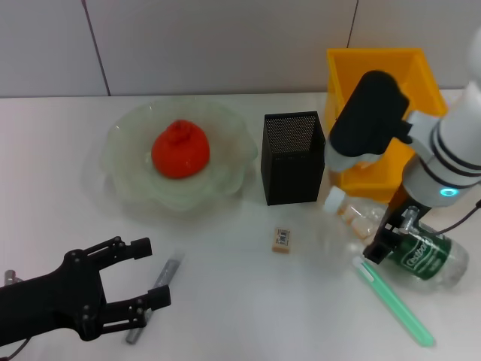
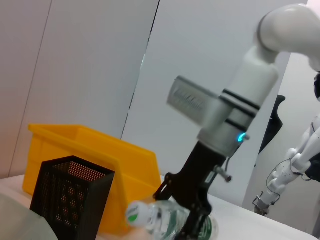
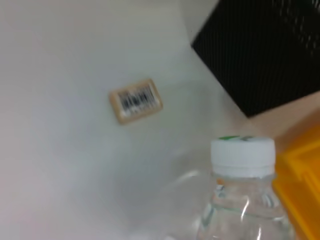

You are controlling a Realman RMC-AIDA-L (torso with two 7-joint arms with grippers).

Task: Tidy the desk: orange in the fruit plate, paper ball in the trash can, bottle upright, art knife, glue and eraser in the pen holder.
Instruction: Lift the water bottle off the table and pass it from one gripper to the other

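Observation:
The orange (image 1: 180, 149) sits in the glass fruit plate (image 1: 124, 162). The clear bottle (image 1: 432, 259) lies tilted on the table by the yellow bin (image 1: 383, 98), cap (image 3: 242, 157) toward the black mesh pen holder (image 1: 293, 158). My right gripper (image 1: 389, 237) is shut around the bottle's body, also seen in the left wrist view (image 2: 192, 220). The eraser (image 1: 282, 239) lies in front of the holder. A green glue pen (image 1: 394, 301) lies at the front right. The grey art knife (image 1: 154, 297) lies beside my open left gripper (image 1: 152, 272). The paper ball is out of view.
The yellow bin stands behind and right of the pen holder, close to my right arm. The plate takes up the back left. The table's front edge is close to my left arm. A small metal part (image 1: 9, 277) of my left gripper shows at the far left.

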